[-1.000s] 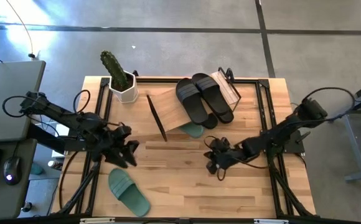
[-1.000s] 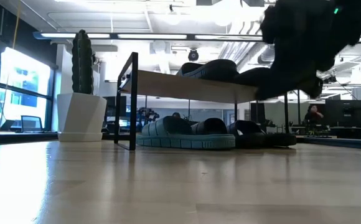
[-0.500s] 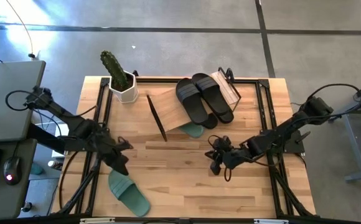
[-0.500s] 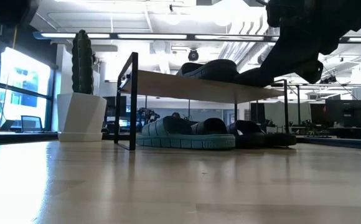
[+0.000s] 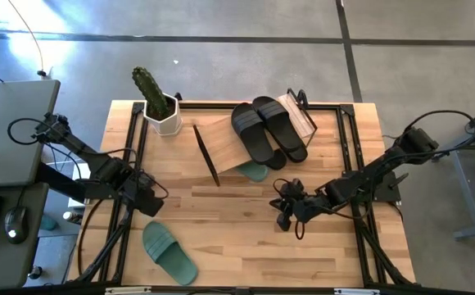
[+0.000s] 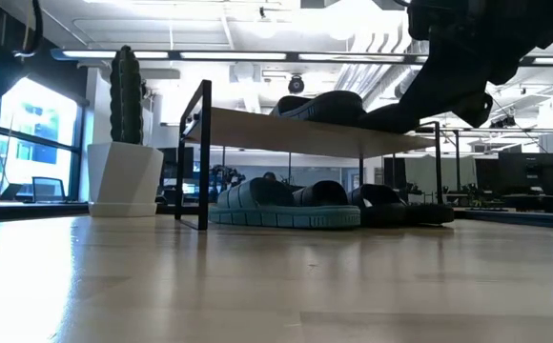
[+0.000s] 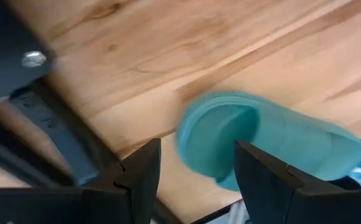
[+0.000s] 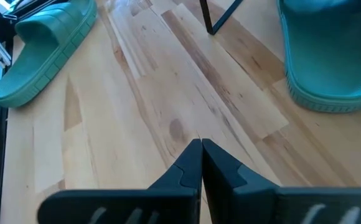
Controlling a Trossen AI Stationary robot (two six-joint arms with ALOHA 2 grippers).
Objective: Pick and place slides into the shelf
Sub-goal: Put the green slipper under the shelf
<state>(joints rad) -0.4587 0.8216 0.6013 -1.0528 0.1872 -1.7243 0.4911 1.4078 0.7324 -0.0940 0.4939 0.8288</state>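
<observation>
One green slide [image 5: 169, 251] lies flat near the table's front-left, the shelf [image 5: 231, 146] holding the others.

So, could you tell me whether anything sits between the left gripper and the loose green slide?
Nothing visible does. The left gripper hangs open over the green slide, with the black frame rails beside it.

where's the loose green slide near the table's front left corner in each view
High view: the loose green slide lies near the front left corner of the table, just in front of the left hand.
Low view: not in it.
Left wrist view: the slide sits just beyond the open fingers.
Right wrist view: the slide lies far off at the table's edge.
Shared landmark: the light wooden tabletop planks.
</observation>
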